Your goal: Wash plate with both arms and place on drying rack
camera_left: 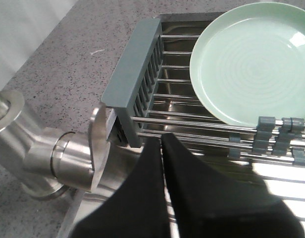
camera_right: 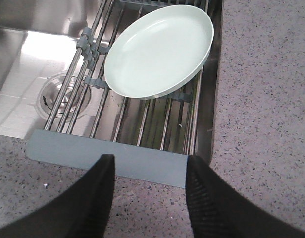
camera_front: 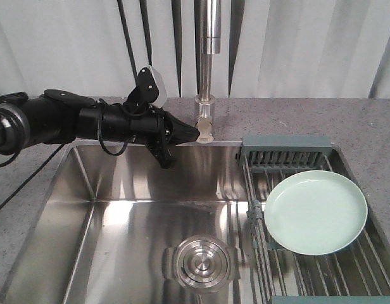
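Note:
The pale mint-green plate (camera_front: 316, 210) lies flat on the rods of the drying rack (camera_front: 280, 263) at the right side of the sink. It also shows in the left wrist view (camera_left: 251, 59) and the right wrist view (camera_right: 160, 49). My left gripper (camera_front: 196, 131) is shut and empty, its tips next to the tap base at the sink's back edge; in its own view the left gripper (camera_left: 161, 136) points toward the rack's slotted compartment (camera_left: 135, 79). My right gripper (camera_right: 148, 161) is open and empty over the counter, just short of the rack's near frame (camera_right: 108, 158). It is out of the front view.
The steel sink basin (camera_front: 138, 221) with a round drain (camera_front: 200, 262) fills the left. The tap column (camera_front: 207, 69) rises at the back centre; its base and lever (camera_left: 68, 158) are close to my left fingers. Grey speckled counter (camera_right: 261, 99) surrounds the sink.

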Available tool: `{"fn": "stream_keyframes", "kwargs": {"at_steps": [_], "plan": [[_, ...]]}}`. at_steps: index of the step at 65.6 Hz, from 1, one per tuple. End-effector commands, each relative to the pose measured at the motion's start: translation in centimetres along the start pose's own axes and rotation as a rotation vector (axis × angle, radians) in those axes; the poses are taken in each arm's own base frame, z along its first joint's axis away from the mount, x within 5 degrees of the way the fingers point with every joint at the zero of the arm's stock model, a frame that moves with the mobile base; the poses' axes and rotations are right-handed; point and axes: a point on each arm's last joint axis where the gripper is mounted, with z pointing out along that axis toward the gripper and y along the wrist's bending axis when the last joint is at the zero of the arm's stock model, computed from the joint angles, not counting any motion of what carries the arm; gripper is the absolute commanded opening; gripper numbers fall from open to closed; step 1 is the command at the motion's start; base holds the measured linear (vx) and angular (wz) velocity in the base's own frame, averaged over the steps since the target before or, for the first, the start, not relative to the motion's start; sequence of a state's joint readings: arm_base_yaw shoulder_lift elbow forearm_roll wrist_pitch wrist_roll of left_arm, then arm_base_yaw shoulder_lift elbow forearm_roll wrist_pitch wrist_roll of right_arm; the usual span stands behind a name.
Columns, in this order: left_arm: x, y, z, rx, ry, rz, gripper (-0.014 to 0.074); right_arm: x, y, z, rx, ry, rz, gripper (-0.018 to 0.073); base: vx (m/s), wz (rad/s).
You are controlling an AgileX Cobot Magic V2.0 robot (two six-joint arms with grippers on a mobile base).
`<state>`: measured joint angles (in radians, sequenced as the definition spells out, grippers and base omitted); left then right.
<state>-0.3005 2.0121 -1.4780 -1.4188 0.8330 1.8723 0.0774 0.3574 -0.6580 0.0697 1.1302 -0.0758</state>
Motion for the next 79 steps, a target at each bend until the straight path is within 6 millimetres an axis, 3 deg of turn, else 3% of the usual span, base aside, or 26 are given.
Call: {"fn": "stream_keyframes", "kwargs": {"at_steps": [1,12,32,58,79], "plan": [[-3.5,-0.4,-0.5,0.007,-0.103,0.023,-0.0008,-1.0,-0.1,-0.4,0.010,-0.070,-0.006,0.0329,0.00,0.00],[-3.6,0.2,0.8,-0.014,-0.100,0.037,-0.0008,-1.0,-0.1,-0.4,0.010,-0.069,-0.006,0.0329,0.00,0.00],[-5.4,2.1,0.8,-0.122,-0.112,0.115,-0.0008,-1.0,-0.1,-0.4,0.010,-0.069,-0.006,0.0329,0.00,0.00],[-8.9,2.8,-0.6,-0.188,-0.167,0.158,-0.0008,-1.0,-0.1,-0.4,0.010,-0.069,-0.006,0.0329,0.00,0.00],[-12.3,1.1,-4.3,-0.203,-0.131,0.043,-0.0007,-1.0,-0.1,-0.4,0.011,-0.070,-0.006,0.0329,0.00,0.00]]}}
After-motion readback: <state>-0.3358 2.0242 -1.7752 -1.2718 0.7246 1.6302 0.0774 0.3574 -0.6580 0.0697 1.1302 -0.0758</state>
